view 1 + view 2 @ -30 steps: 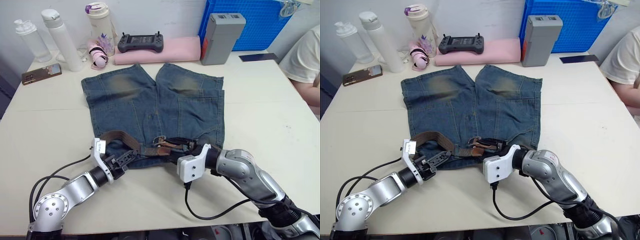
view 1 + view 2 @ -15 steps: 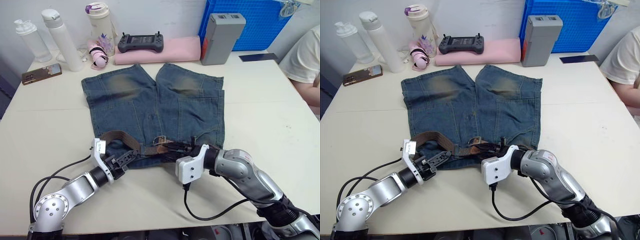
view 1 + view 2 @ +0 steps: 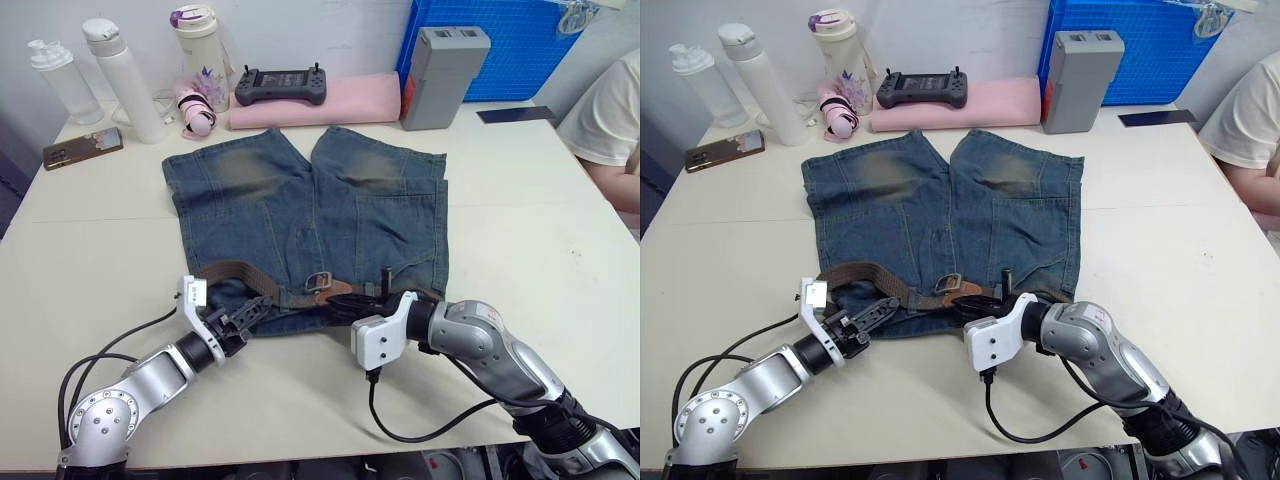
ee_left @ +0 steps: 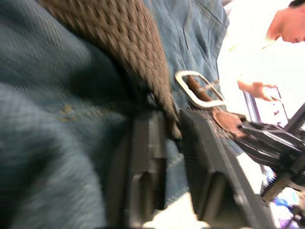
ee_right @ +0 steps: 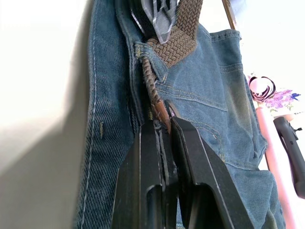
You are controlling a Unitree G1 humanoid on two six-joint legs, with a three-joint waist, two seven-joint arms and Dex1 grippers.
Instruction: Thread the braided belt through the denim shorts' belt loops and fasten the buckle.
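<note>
- The denim shorts [image 3: 310, 225] lie flat on the pale, smooth worktop [image 3: 520, 220], waistband toward the robot; the cloth is faded blue twill with yellow-brown worn patches on both legs.
- The braided belt [image 3: 235, 272] is a narrow dark-brown woven strap; it arcs over the waistband's left part and runs along it toward the middle.
- The buckle [image 3: 319, 281], a small square silver frame, lies on the waistband near the middle.
- The left gripper [image 4: 172, 131] has its black jaws closed on the woven strap at the waistband edge, just left of the buckle.
- The right gripper [image 5: 162, 125] has its jaws clamped on the belt's smooth tapered tip, where it comes out of a belt loop [image 5: 145, 52] on the waistband.
- The near edge of the worktop lies well below the waistband; bare surface opens wide to left and right of the shorts.
- Bottles [image 3: 125, 80], a phone [image 3: 82, 147] and a black controller [image 3: 282, 85] stand along the far edge, well apart from the grippers.
</note>
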